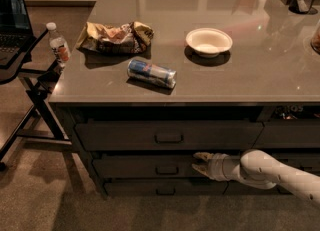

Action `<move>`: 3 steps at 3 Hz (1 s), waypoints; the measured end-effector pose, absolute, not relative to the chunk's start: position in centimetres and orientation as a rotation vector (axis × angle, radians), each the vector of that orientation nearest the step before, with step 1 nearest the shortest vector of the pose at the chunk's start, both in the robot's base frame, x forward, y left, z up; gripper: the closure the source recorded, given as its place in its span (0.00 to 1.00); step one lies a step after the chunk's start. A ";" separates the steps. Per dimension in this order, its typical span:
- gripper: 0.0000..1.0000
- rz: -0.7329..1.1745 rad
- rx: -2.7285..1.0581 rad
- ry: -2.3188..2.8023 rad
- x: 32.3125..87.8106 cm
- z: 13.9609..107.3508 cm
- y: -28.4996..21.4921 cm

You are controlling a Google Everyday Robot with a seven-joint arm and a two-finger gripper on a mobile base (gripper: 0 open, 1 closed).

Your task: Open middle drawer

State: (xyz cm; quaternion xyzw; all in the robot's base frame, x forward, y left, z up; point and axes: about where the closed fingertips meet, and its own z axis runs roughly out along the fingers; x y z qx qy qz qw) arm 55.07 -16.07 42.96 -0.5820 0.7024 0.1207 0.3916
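Counter (250, 75) fills most of my feed, a broad grey top with three wide drawer fronts stacked under its front edge. The middle drawer (130, 167) sits second down below the counter's front edge, between a taller front (115, 135) above and the lowest front (130, 189) beneath; it looks shut or very nearly so (a dark gap runs along its top, and I can't say more than that). The white arm (265, 170) comes in low from under the counter's right end, lying across the drawer fronts.

Off the counter's left edge stands a black folding stand (35, 82) with a laptop (12, 15) on it. On the counter, toward its left rear, lies a crumpled snack bag (116, 37). A pale bowl (209, 41) sits upright near the counter's middle. A drinks can (151, 73) lies on its side near the counter's front edge, in front of the bag. A small water bottle (58, 45) stands upright just beyond the counter's left edge.

My pincer (199, 162) is up against the middle drawer's face under the counter's centre, just right of its small dark pull (166, 170) and not on it. Its two fingers (201, 155) are spread apart, one above the other, holding nothing I can see.
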 end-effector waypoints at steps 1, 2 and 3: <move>0.39 0.307 -1.478 1.784 55.1 43.0 -16.1; 0.62 0.332 -1.474 1.786 53.6 42.1 -16.7; 0.85 0.345 -1.478 1.782 53.4 42.0 -16.6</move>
